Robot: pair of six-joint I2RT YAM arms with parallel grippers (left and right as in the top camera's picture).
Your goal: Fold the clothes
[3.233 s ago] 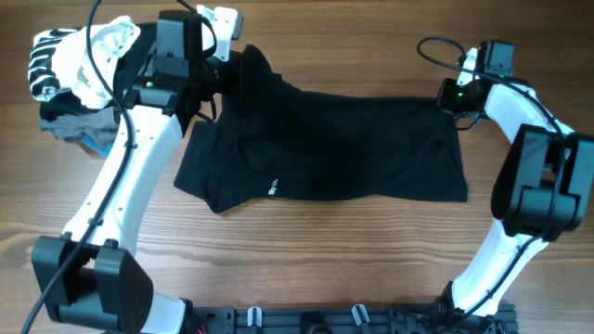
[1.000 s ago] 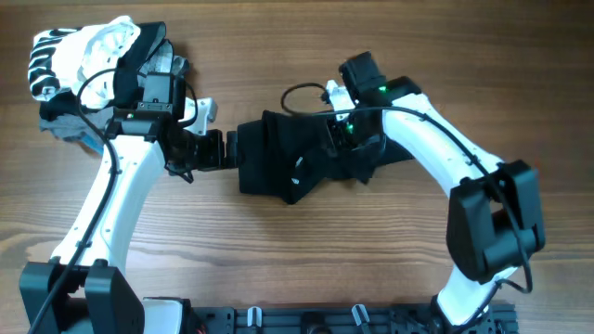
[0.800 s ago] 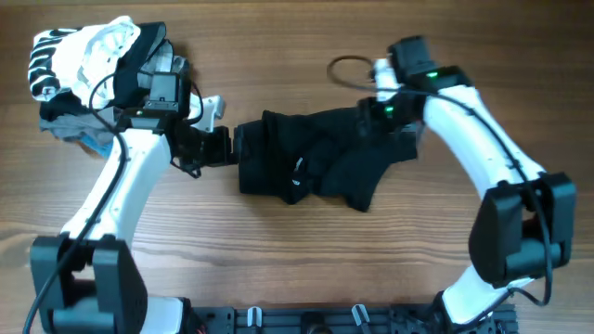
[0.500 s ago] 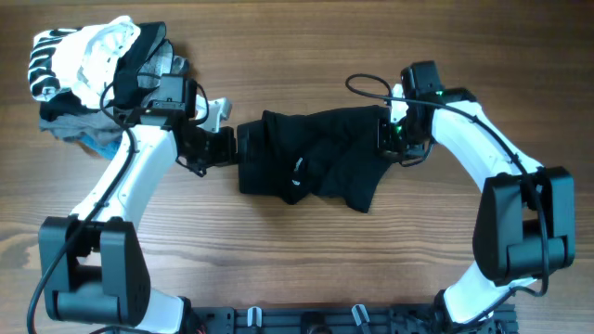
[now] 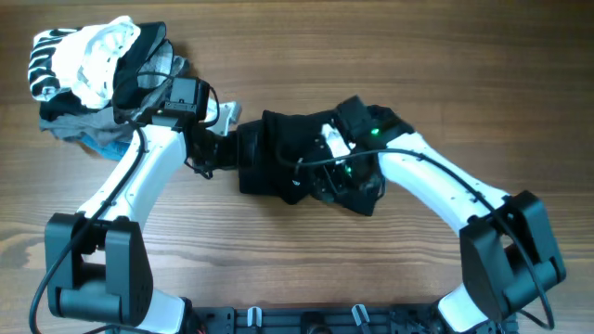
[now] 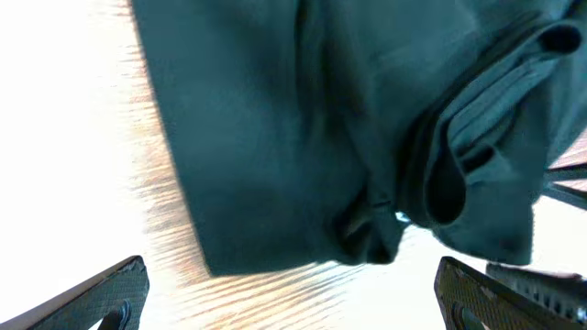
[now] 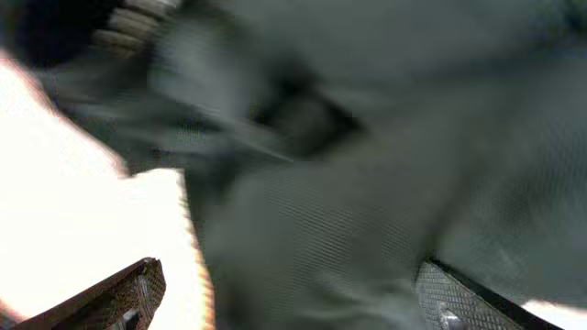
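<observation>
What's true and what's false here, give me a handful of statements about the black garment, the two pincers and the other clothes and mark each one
1. The black garment lies spread flat across the table. False: it is bunched into a crumpled heap near the middle.
2. The left pincer is open at the garment's left edge. True.
3. A pile of other clothes sits at the far left corner of the table, apart from the black garment. True.
4. The right pincer is parked off to the side, away from the garment. False: it is over the fabric with its jaws wide apart.
</observation>
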